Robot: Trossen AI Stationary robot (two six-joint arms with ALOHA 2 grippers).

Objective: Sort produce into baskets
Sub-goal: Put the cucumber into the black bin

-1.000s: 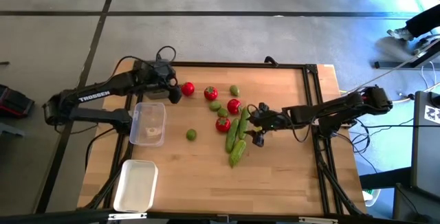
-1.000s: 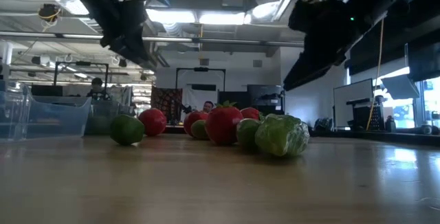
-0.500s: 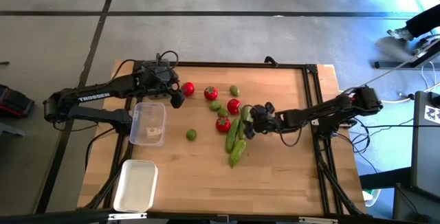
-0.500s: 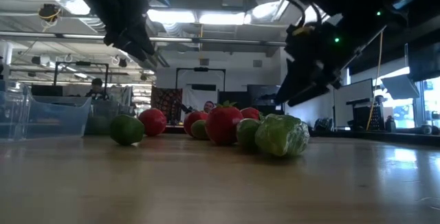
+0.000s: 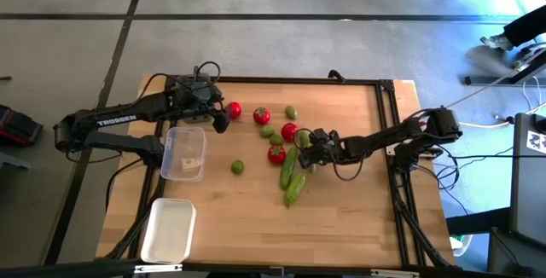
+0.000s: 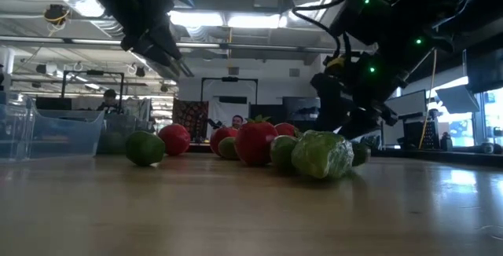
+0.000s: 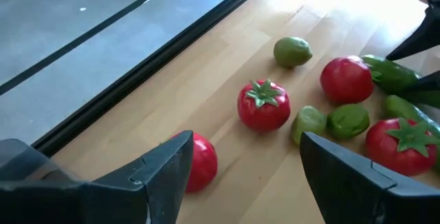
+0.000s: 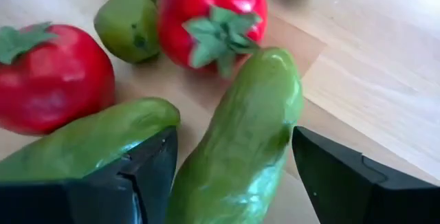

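Several red tomatoes (image 5: 261,116), small green fruits (image 5: 237,167) and three light-green cucumbers (image 5: 295,187) lie on the wooden table. My right gripper (image 5: 306,147) is open and low over the cucumbers. In the right wrist view its fingers (image 8: 344,183) stand on either side of one cucumber (image 8: 240,128), which lies on the table beside a tomato (image 8: 206,18). My left gripper (image 5: 218,118) is open and empty above the table, next to the leftmost tomato (image 7: 201,161). A clear basket (image 5: 186,153) and a white basket (image 5: 168,229) stand at the left. The dark grey basket shows partly, under my left arm.
A second cucumber (image 8: 89,145) lies close against my right gripper's other finger. Two tomatoes (image 5: 290,130) and two green fruits (image 5: 268,130) crowd just beyond the cucumbers. Bare wood lies toward the near edge (image 5: 341,227). A black frame runs along the table's far edge (image 5: 299,80).
My right gripper has gone toward the table's far edge and down, from beside the cucumbers to low over them, its fingers now astride one. The produce has stayed in place.
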